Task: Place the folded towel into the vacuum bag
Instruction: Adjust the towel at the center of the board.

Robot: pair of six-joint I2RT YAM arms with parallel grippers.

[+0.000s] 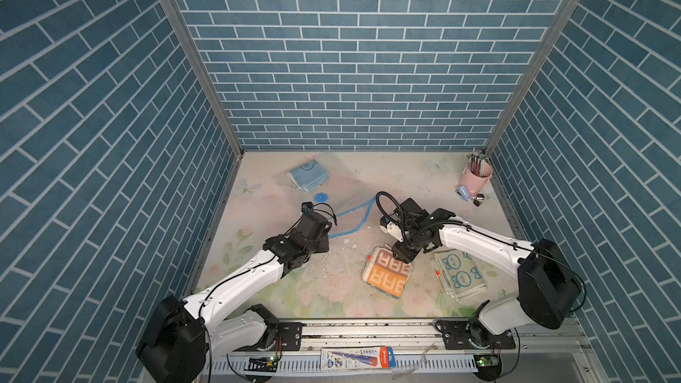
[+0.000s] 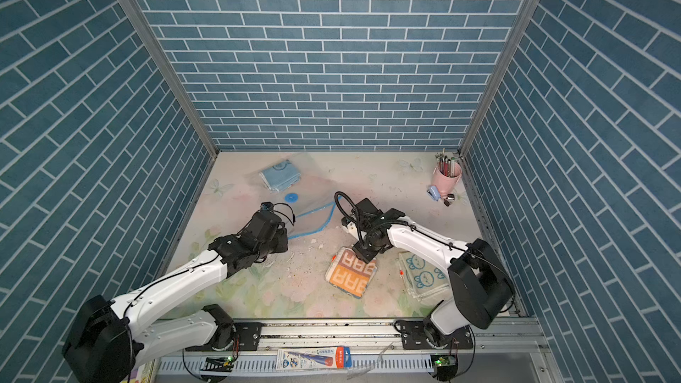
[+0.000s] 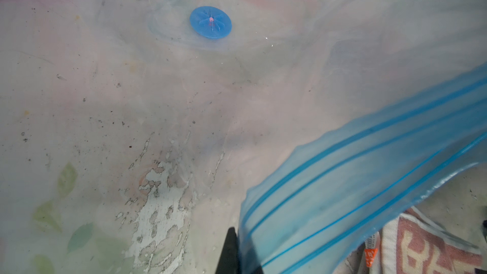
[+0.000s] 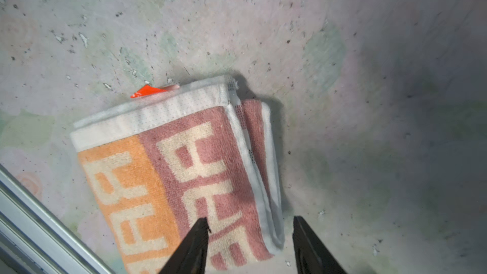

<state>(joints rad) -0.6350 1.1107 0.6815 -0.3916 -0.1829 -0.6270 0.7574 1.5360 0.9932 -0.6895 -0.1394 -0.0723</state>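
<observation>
Near the middle of the tabletop [image 1: 324, 289] lies the folded orange-and-pink towel [image 4: 184, 175]. The right pincer [image 4: 250, 218] is spread open astride its edge, nothing gripped yet. Over to the left, the left pincer [image 3: 237, 238] is clamped on the vacuum bag [image 3: 263, 80] at its blue zip strip [image 3: 369, 170], propping the mouth up. Looks like the pickup step to me: pinch the towel, lift, feed it into that gap.

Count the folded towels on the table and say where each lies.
3. Blue towel back left, apparently in the vacuum bag; orange-and-pink towel mid-table under the right gripper; bear-print towel right of it. None looks hidden.
</observation>
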